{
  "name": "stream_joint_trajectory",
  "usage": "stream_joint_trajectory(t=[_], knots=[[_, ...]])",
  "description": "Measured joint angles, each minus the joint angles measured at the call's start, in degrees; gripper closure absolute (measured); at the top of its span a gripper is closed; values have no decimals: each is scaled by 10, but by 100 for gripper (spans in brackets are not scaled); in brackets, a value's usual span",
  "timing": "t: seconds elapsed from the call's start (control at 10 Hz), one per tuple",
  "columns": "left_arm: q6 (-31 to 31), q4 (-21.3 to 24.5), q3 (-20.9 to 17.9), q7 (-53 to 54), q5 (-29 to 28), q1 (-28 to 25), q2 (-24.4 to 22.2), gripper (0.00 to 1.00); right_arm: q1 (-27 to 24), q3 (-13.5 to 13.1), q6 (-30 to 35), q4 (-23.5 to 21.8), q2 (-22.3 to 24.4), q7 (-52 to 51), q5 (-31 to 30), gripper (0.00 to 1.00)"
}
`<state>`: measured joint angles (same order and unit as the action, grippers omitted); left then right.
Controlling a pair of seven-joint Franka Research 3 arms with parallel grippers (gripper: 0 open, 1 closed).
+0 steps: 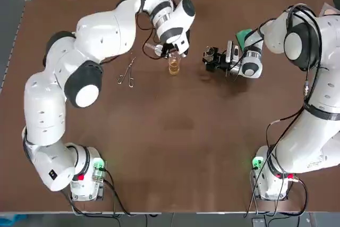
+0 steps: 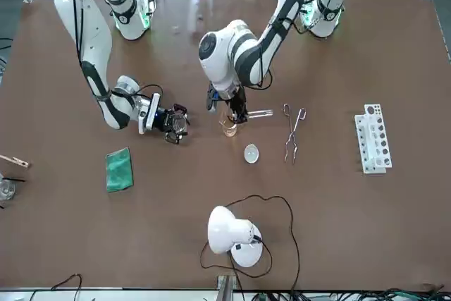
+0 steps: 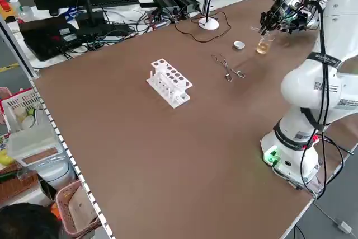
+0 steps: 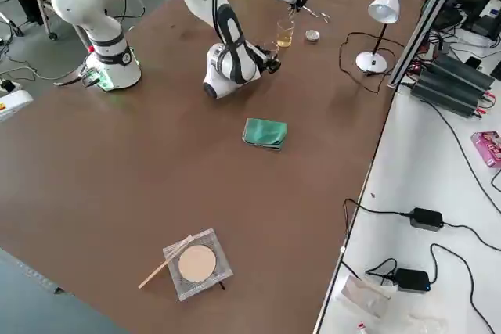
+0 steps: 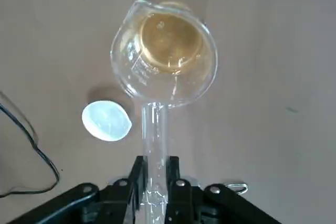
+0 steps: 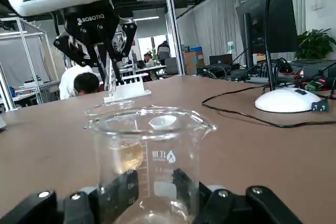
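Note:
My left gripper (image 1: 172, 52) hangs over the table's far middle, shut on a clear glass tube (image 5: 155, 135). The tube's far end rests at the rim of a small beaker of yellow liquid (image 1: 174, 68) (image 5: 165, 51) standing just below. A white cap (image 5: 106, 120) (image 2: 251, 153) lies beside that beaker. A little to the right, my right gripper (image 1: 213, 60) (image 2: 173, 123) lies low over the table, shut on an empty glass beaker (image 6: 152, 156) (image 1: 210, 56), which stands upright between its fingers (image 6: 79, 205).
Metal tongs (image 1: 127, 72) lie left of the yellow beaker. A white test-tube rack (image 2: 372, 137) stands further to my left. A green cloth (image 2: 118, 169) and a desk lamp (image 2: 232, 234) sit towards the far edge. A wire gauze square (image 4: 196, 263) lies far off to the right.

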<state>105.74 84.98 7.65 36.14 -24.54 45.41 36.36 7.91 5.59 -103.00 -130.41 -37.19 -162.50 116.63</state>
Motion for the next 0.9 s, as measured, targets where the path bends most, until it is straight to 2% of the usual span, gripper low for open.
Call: stream_joint_trajectory(t=[0.3,0.9], knots=[[-23,-13,-2,0,-21,6,8,79,0,0,0,0,0,0,0,62],[-31,-47,-2,-11,-22,12,19,79,0,0,0,0,0,0,0,62]])
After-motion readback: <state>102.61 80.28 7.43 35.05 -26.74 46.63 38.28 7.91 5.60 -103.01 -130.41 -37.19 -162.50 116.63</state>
